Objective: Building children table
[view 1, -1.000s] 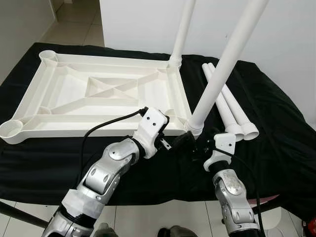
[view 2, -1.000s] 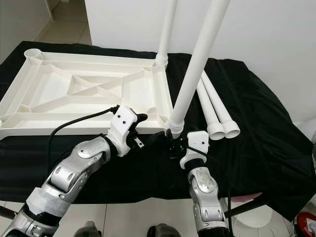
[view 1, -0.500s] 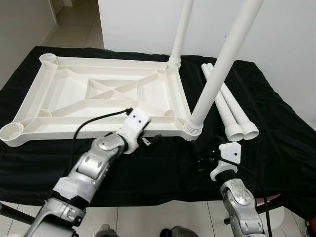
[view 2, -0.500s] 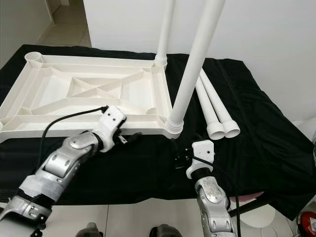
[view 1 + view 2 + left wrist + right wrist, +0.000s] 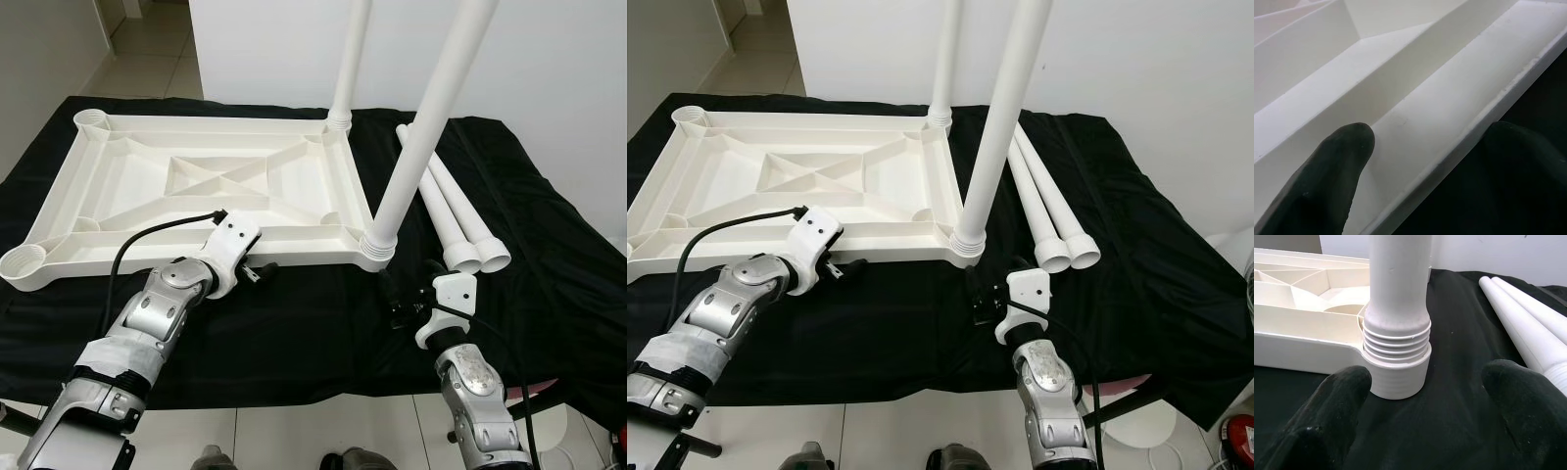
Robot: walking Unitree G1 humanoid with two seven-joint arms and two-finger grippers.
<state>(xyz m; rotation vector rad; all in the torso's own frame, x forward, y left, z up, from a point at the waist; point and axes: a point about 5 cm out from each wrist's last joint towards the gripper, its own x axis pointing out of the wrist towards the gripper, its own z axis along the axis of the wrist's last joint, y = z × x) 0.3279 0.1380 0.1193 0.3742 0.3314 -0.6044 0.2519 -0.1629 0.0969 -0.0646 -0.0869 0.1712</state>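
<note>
A white children's tabletop (image 5: pixel 127 176) lies upside down on a black cloth. Two white legs stand in its right corner sockets: a near leg (image 5: pixel 421 127) and a far leg (image 5: pixel 350 59). Two loose legs (image 5: pixel 456 211) lie side by side to the right. My left gripper (image 5: pixel 263 271) is open at the tabletop's near rim (image 5: pixel 1449 122), one finger (image 5: pixel 1327 176) inside the rim and one outside. My right gripper (image 5: pixel 397 299) is open, a short way in front of the near leg's threaded base (image 5: pixel 1397 357) and not touching it.
The black cloth (image 5: pixel 549 255) covers the whole work surface and hangs over its near edge. A white wall stands behind the table. Tiled floor shows at the far left (image 5: pixel 147 39). Empty corner sockets sit at the tabletop's left end (image 5: pixel 24 259).
My left gripper has slid left along the near rim, away from the near right corner. My right gripper has barely moved.
</note>
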